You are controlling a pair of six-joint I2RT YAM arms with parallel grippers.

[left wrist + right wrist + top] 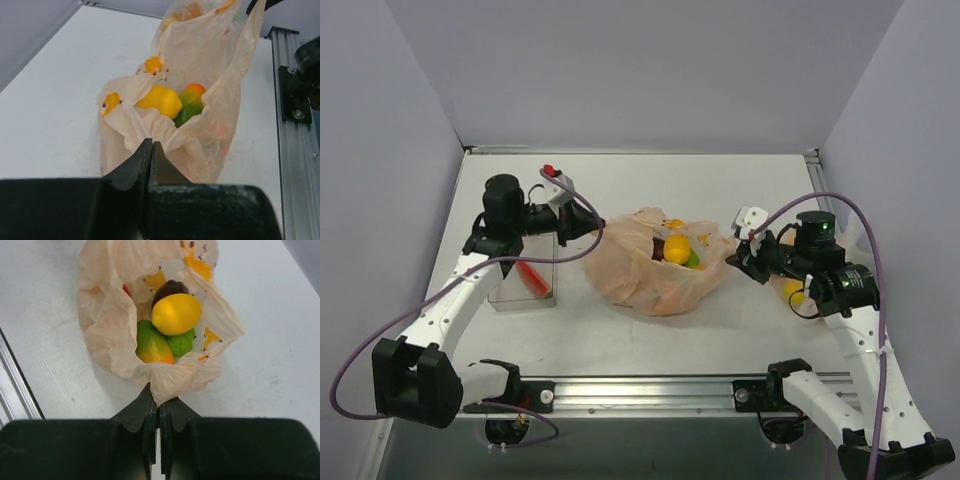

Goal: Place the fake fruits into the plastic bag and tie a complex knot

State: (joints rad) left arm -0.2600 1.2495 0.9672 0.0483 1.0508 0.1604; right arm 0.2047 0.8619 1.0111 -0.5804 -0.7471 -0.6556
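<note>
Plastic bag (655, 280) mid-tabletop (650, 185), crumpled, mouth open upward and stretched sideways between the two arms. On its left rim, left tool (151, 148) pinched tight, jaws together with only thin film between them. On its right rim, right tool (160, 399) clamped the same way, a fold of film bunched just above the fingertips. Peach-tinted, translucent film, with patches of orange print (156, 280) near the mouth.

Inside the bag, seen from the right wrist: yellow fruit (176, 314) on top; dark maroon fruit (169, 288) just behind and touching it; red-and-green fruit (151, 345) and green fruit (181, 342) underneath, side by side against the near wall. From the left wrist, only the yellow one and the red-and-green one in view, touching.

Outside the bag, second yellow fruit (793, 293) inside another plastic bag at the right, partly hidden by the right arm, near the first bag but apart from it. At the left, clear tray (510, 290) under the left arm, just beside the bag, with a red item (533, 278) inside, kind unclear.
</note>
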